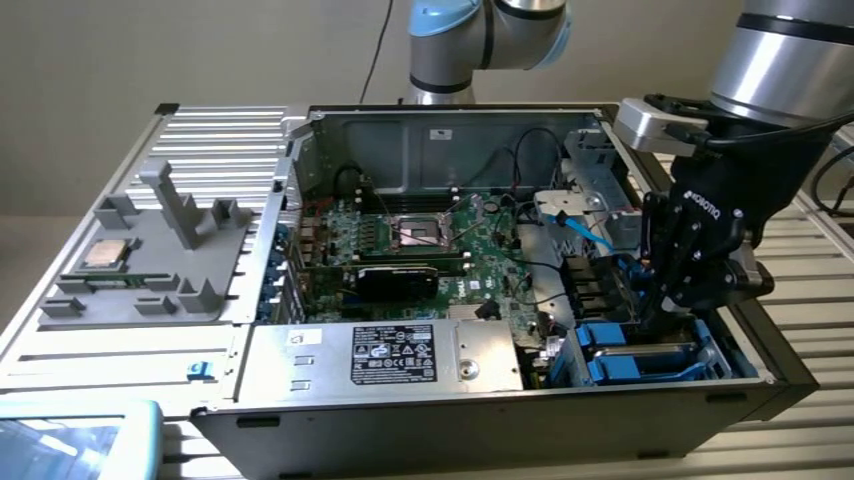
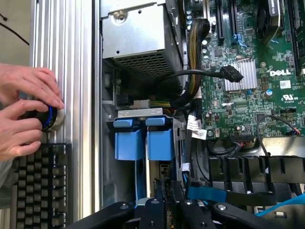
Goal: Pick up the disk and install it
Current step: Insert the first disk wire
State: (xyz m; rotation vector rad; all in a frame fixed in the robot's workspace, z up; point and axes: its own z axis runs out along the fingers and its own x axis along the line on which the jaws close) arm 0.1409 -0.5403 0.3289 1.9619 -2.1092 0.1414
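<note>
— Where is the gripper (image 1: 658,316) right now?

— In the lower right of the exterior view, low inside the drive bay (image 1: 710,352) of the open computer case (image 1: 467,416). Its fingers (image 2: 153,210) are drawn close together and look clenched on the thin top edge of the disk (image 2: 141,183).

— And how does the disk sit?

— It stands on edge in that bay, directly under the gripper. In the wrist view its blue rim and a strip of silver run from the fingertips toward two blue brackets (image 2: 128,143) set side by side.

— What lies around the bay?

— A blue cable (image 1: 587,236) hangs just above it. The circuit board (image 1: 441,250) fills the centre of the case. A silver box (image 1: 387,355) with a black label sits at the lower centre, just beside the bay.

— Anything further out?

— At the exterior view's left, a grey tray (image 1: 167,250) carries a small square chip (image 1: 107,255), well apart from the gripper.

— Is anyone nearby?

— The wrist view shows two hands (image 2: 28,86) on a round knob (image 2: 50,117) with a blue ring. It sits on the ribbed desk (image 2: 66,57) beside the case, with a keyboard (image 2: 40,186) just next to it.
</note>
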